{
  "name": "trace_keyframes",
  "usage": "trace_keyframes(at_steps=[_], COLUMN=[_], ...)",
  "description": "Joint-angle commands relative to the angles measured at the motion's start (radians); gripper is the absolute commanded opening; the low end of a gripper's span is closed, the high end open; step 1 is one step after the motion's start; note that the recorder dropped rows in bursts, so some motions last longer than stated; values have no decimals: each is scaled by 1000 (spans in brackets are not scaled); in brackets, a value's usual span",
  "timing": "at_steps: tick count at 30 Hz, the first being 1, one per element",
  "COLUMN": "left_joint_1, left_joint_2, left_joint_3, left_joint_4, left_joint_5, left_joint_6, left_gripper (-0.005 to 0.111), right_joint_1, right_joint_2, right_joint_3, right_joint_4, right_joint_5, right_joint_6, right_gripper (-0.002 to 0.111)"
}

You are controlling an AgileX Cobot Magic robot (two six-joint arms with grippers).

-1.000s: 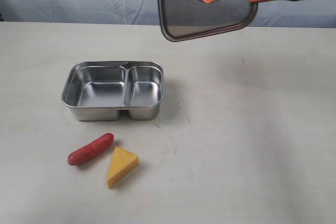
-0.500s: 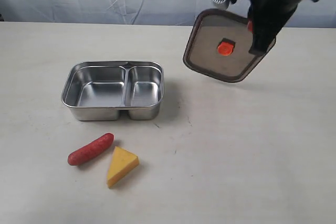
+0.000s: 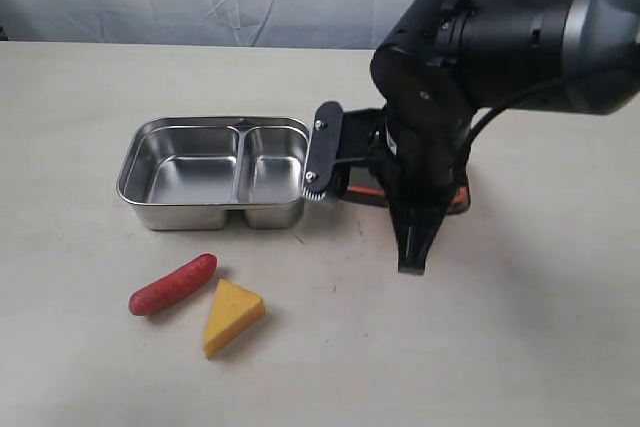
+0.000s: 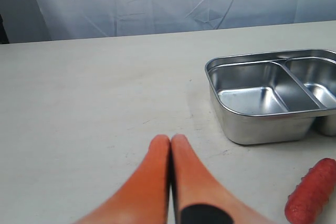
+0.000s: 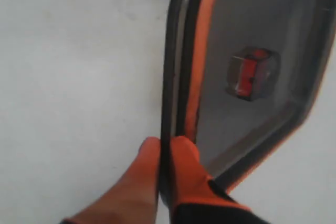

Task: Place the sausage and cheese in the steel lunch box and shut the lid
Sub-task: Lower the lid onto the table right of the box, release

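Lowered from above the table's point(image 3: 540, 347) far edge, the lid point(image 5: 273, 30) is now held low beside the box's point(image 3: 215, 172) right end, mostly hidden under the right arm point(image 3: 480, 47). Its dark translucent panel, orange seal and small orange valve point(image 5: 251, 73) are shown. Its rim is pinched by the right gripper point(image 5: 165, 148). The left gripper point(image 4: 170, 142) is pressed closed, holding nothing. The shiny steel two-compartment box, bumpy red sausage point(image 3: 172, 284) and yellow cheese point(image 3: 232, 316) wedge are unmoved, the food nearer the front edge.
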Motion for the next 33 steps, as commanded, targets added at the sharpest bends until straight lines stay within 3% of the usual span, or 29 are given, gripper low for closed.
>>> trace_keyframes(at_steps=[1, 5, 7, 9, 12, 13, 16, 22, 33], left_joint_1=[-6, -6, -6, -6, -6, -6, -6, -6, -6], left_joint_2=[6, 6, 6, 6, 6, 6, 6, 6, 6], left_joint_3=[2, 2, 2, 2, 2, 2, 2, 2, 2], left_joint_4=[6, 6, 6, 6, 6, 6, 6, 6, 6], left_joint_5=[-13, -13, -13, -13, -13, -13, -13, -13, -13], left_joint_6=[-1, -1, -1, -1, -1, -1, -1, -1, -1], left_gripper=[0, 0, 0, 0, 0, 0, 0, 0, 0], right_joint_1=[34, 38, 38, 38, 38, 38, 38, 38, 38], right_joint_2=[-2, -2, -2, -2, -2, -2, -2, -2, -75], right_joint_3=[62, 103, 115, 123, 125, 125, 125, 125, 125], right_joint_4=[90, 182, 212, 246, 264, 264, 272, 302, 307], right_joint_5=[-9, -26, -37, -39, -39, -39, -41, -1, -37], right_joint_6=[9, 11, 11, 11, 11, 11, 11, 11, 44], right_gripper=[-1, -1, 6, 23, 58, 63, 61, 42, 42])
